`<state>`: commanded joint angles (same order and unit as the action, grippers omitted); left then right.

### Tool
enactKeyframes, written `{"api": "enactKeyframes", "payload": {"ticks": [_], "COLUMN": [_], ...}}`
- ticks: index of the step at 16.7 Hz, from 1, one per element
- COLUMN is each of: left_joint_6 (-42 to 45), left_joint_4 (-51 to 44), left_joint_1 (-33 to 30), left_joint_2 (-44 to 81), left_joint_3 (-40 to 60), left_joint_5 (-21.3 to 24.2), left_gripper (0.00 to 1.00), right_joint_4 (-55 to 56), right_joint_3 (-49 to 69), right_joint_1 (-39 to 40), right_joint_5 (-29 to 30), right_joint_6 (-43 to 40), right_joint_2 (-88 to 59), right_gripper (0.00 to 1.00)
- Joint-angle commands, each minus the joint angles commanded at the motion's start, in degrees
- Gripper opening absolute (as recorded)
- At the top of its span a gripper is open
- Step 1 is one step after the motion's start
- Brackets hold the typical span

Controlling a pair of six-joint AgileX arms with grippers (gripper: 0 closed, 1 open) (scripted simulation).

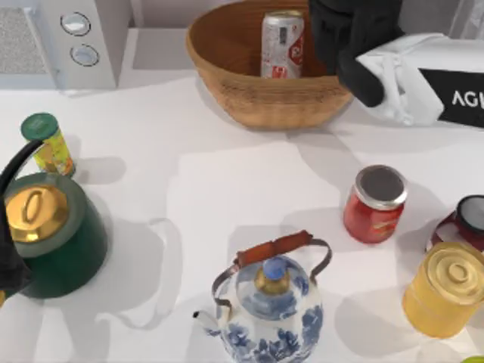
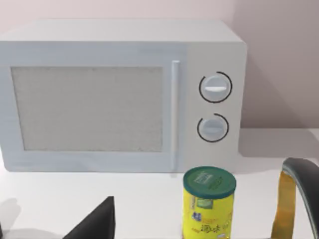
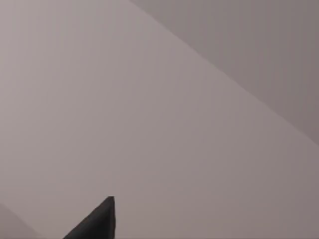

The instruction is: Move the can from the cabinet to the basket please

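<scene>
One can (image 1: 282, 44) stands upright inside the basket (image 1: 249, 94) at the desk's (image 1: 227, 189) far edge. The right pincer (image 1: 344, 30) hangs just beside the can over the basket's right rim; whether it is open I cannot tell. The left arm sits parked at the desk's near-left corner.

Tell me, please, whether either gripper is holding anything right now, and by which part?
Neither is holding anything: the right gripper hangs beside the can standing in the basket, its grip empty.

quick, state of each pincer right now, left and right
left pincer: empty.
right pincer: beside the can in the basket; empty.
</scene>
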<state>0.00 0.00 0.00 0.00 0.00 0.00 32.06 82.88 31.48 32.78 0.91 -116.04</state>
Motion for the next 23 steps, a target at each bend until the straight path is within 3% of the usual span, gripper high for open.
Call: {"api": "enactKeyframes", "payload": {"ticks": [7,19,23], "left_joint_6": [0.00,0.00,0.00], "left_joint_4": [0.00,0.00,0.00], "left_joint_1": [0.00,0.00,0.00], "left_joint_2": [0.00,0.00,0.00], "left_joint_3": [0.00,0.00,0.00], "left_joint_5": [0.00,0.00,0.00], "left_gripper": [1.00,1.00,1.00], "right_joint_4": [-7.91,-25.97,-30.26], "right_joint_3": [-20.54,-67.58,-78.79], "right_joint_1": [-7.82,-25.50,-29.71], "right_joint_5": [-8.14,-26.57,-30.94], "right_joint_6": [-0.10,-0.69,-0.84], "right_joint_2": [29.35,96.03,110.61], "right_gripper": [1.00,1.00,1.00]}}
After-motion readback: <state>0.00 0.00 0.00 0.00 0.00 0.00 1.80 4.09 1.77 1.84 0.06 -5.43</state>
